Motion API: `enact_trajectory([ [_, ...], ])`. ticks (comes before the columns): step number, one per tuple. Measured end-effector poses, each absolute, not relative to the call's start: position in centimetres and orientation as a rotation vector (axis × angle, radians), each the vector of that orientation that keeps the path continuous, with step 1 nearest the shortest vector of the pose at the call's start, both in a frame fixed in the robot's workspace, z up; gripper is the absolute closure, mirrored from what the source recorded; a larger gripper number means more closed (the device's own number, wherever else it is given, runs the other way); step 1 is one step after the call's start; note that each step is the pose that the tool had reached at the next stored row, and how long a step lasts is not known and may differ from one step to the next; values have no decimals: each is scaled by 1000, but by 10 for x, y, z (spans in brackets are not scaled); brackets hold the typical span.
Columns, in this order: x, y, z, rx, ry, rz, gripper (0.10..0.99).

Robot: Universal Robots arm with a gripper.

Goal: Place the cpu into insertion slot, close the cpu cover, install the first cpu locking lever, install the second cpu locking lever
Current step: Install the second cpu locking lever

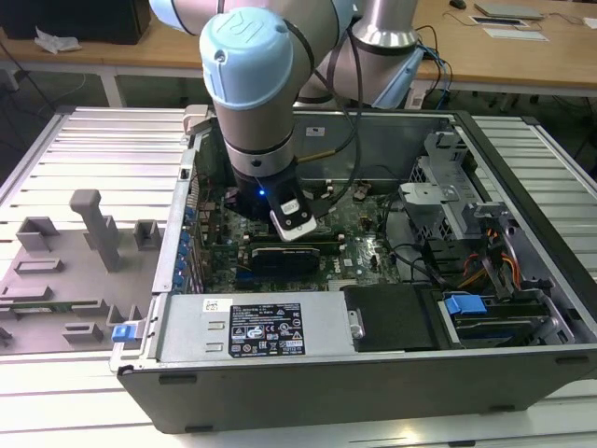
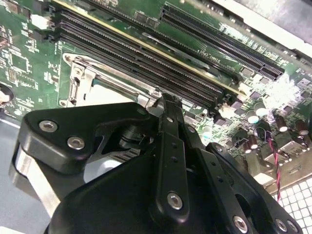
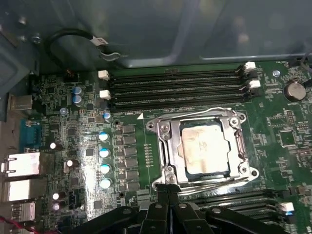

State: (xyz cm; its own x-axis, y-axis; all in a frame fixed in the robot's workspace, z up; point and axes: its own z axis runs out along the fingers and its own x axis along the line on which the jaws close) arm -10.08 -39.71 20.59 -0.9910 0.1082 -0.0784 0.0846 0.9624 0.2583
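From the exterior view's left, the grey fixtures lie outside the case, and the arm reaches down inside it over the board. In the first wrist view, blue-capped capacitors stand near the cover, which lies flat around the cpu. The cpu sits in the slot, which is hidden beneath it. The gripper has its fingers pressed narrow together with nothing seen between them, its tip just beside the cover's corner and the end of a wire lever. A lever step likely wants a steady push on the wire alone, kept clear of the chip. Room is tight: memory slots flank the socket, and the case wall rises beyond.
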Motion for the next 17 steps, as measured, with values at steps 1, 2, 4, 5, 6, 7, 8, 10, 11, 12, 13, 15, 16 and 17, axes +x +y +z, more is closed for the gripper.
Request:
enact_trajectory([
  [1,-101,-397,205,149,3021,394,980],
  [2,-101,-396,204,149,3021,394,980],
  [4,-101,-395,203,148,3021,395,980],
  [5,-101,-395,202,148,3021,395,980],
  [6,-101,-393,201,148,3021,395,980],
  [7,-102,-392,201,148,3021,395,980],
  [8,-102,-391,200,148,3021,395,980],
  [10,-102,-390,200,147,3021,396,980],
  [11,-102,-390,199,147,3021,395,980],
  [12,-102,-389,198,147,3021,396,980],
  [13,-102,-389,197,147,3021,396,980],
  [15,-102,-389,197,147,3021,395,980],
  [16,-102,-389,197,147,3021,395,980],
  [17,-102,-389,197,147,3021,395,980],
])
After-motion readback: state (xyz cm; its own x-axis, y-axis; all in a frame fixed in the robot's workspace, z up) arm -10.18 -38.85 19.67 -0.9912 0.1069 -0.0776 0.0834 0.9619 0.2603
